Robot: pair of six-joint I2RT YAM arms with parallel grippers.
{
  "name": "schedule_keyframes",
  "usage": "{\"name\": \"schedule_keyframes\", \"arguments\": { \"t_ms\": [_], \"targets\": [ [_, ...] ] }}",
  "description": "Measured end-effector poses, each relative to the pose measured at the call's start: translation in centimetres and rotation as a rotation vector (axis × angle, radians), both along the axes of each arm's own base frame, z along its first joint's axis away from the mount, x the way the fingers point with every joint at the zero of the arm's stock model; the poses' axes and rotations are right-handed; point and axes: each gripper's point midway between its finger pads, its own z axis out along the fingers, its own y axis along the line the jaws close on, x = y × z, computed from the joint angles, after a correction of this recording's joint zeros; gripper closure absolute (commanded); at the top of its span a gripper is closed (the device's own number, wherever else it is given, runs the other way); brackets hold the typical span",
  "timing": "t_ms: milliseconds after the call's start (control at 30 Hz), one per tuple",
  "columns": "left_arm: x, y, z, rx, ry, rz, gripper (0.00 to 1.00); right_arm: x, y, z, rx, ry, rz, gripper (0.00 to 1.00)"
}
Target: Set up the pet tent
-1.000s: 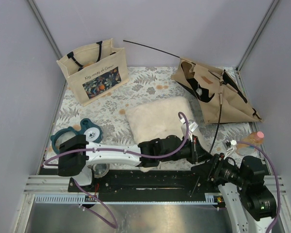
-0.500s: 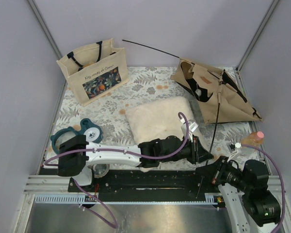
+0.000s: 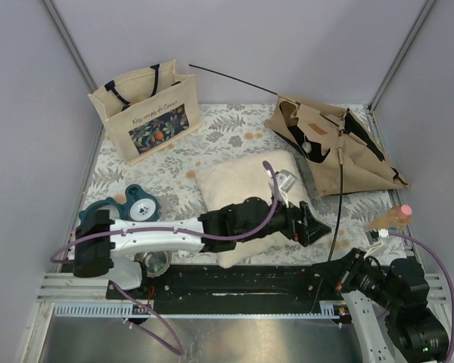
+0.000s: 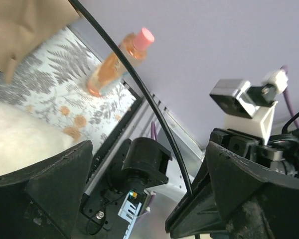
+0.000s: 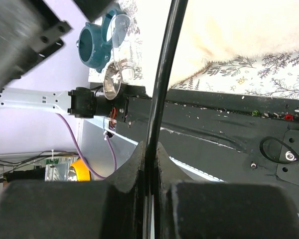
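The tan pet tent (image 3: 340, 147) lies collapsed at the table's back right. One thin black pole (image 3: 339, 204) runs from it down toward the near edge, and another pole (image 3: 234, 79) sticks out to the back left. My right gripper (image 3: 348, 266) is shut on the lower end of the first pole (image 5: 164, 74), its jaws pinched together on the rod (image 5: 149, 172). My left gripper (image 3: 321, 227) is open beside that pole above the pillow's right edge. In the left wrist view the pole (image 4: 139, 84) crosses the wide gap of the gripper (image 4: 149, 199), close to the right finger (image 4: 259, 194).
A fluffy cream pillow (image 3: 246, 189) lies mid-table under the left arm. A floral tote bag (image 3: 146, 110) stands at the back left. A teal object (image 3: 129, 208) and a metal cup (image 3: 157, 263) sit at the near left. An orange bottle with a pink cap (image 3: 390, 219) lies at the right edge.
The left gripper has opened, let go of the pole and shifted slightly back. The right gripper has shut on the pole and drawn back toward the near right corner.
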Motion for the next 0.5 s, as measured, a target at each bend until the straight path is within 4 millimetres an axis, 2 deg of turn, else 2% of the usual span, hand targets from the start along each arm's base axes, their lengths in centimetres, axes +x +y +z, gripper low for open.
{"name": "schedule_keyframes", "arguments": {
  "t_ms": [67, 200, 267, 367, 500],
  "targets": [
    [1.0, 1.6, 1.3, -0.014, -0.014, 0.044, 0.01, 0.1, -0.1, 0.2, 0.007, 0.001, -0.016, 1.00],
    [4.0, 6.2, 3.8, -0.064, -0.031, 0.173, 0.04, 0.3, -0.2, 0.9, 0.026, -0.008, -0.042, 1.00],
    [5.6, 8.2, 4.2, -0.083, -0.039, 0.240, 0.05, 0.3, -0.2, 1.7, 0.037, -0.022, -0.046, 1.00],
    [6.9, 9.2, 2.8, -0.078, -0.043, 0.287, 0.07, 0.6, -0.2, 3.1, 0.049, -0.024, -0.058, 1.00],
    [7.8, 8.3, -2.5, 0.024, -0.041, 0.294, 0.14, 1.3, -0.1, 5.1, 0.071, -0.014, -0.076, 1.00]
  ]
}}
